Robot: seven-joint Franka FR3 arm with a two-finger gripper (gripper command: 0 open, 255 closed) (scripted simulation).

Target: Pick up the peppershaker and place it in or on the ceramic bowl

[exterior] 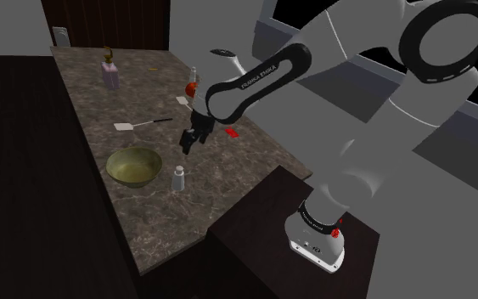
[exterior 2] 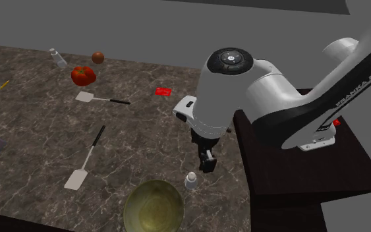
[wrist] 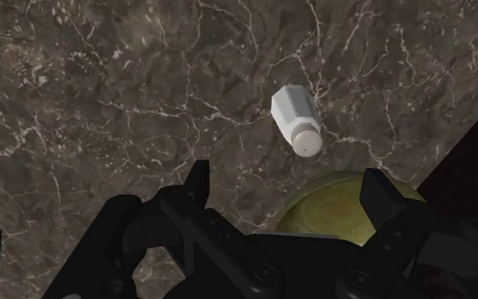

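Pincer [wrist: 288,180] hangs open and empty, above the white peppershaker [wrist: 297,120] beside the bowl [wrist: 334,204].

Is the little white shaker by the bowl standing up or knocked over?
Upright: the shaker stands on its base on the counter beside the bowl, cap on top, untouched by the gripper.

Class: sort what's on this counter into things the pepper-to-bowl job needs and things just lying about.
Job: round olive-green bowl; small white faceted shaker beside it; black two-finger gripper, open.
Lying about: red tomato; two black-handled white spatulas; far white shaker; small red packet; brown ball.
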